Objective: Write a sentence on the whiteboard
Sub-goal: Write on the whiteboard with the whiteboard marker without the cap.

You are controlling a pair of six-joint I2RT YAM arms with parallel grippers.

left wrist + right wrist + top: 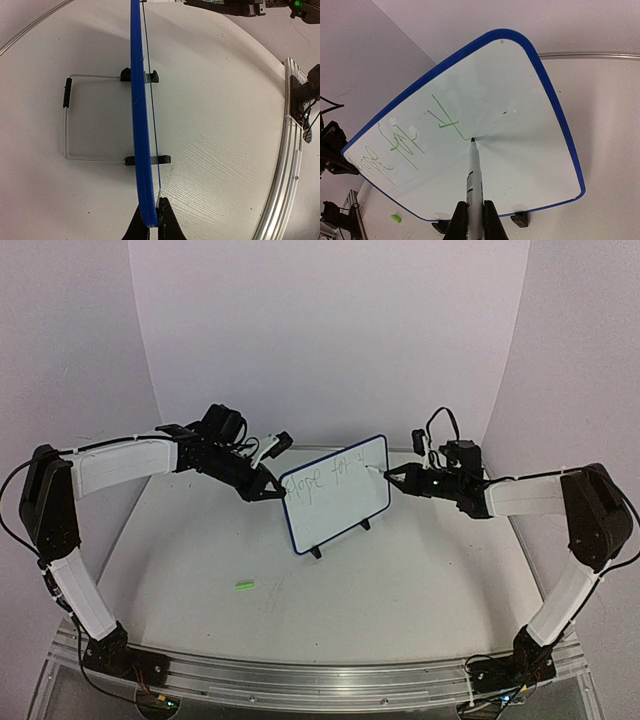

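One whiteboard [335, 495] stood mid-tabletop [420, 590], well apart from every edge. Two grippers met it. The left gripper [273, 490] had its jaws closed on the board's left blue rim. The right gripper [397, 476] had its jaws clamped on one marker [473, 172], whose tip touched the board's face. One small green piece [245, 585] lay nearer the arms. Only the left wrist view showed the wire stand [66, 131] behind the board.

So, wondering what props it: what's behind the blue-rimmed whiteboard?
A thin wire stand loop with black clip feet, resting on the white table. The back of the whiteboard is unseen, edge-on.
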